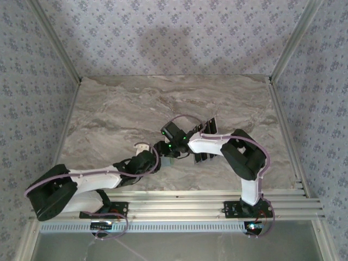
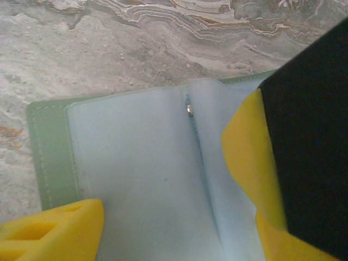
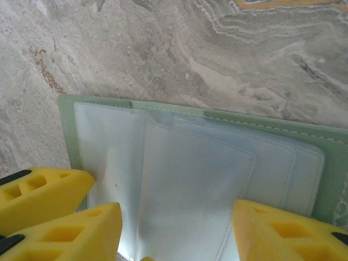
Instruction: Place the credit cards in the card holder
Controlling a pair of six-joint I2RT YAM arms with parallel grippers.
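The card holder (image 3: 217, 163) lies open on the marble tabletop (image 1: 136, 103), pale sleeves up; from above the crossing arms hide nearly all of it; the right arm also covers part of the dark credit cards (image 1: 211, 126) just beside it; the left pincer (image 2: 163, 174) and the right pincer (image 3: 174, 209) both stand wide over the sleeves, gripping nothing; a black slab (image 2: 310, 152) by the left pincer's finger is hard to identify.

Soft, even overhead light; a broad faint shadow lies on the back wall (image 1: 174, 41). Wrist views are bright, near fingers (image 3: 49, 198) blurred, holder (image 2: 49, 157) sleeves washed pale.
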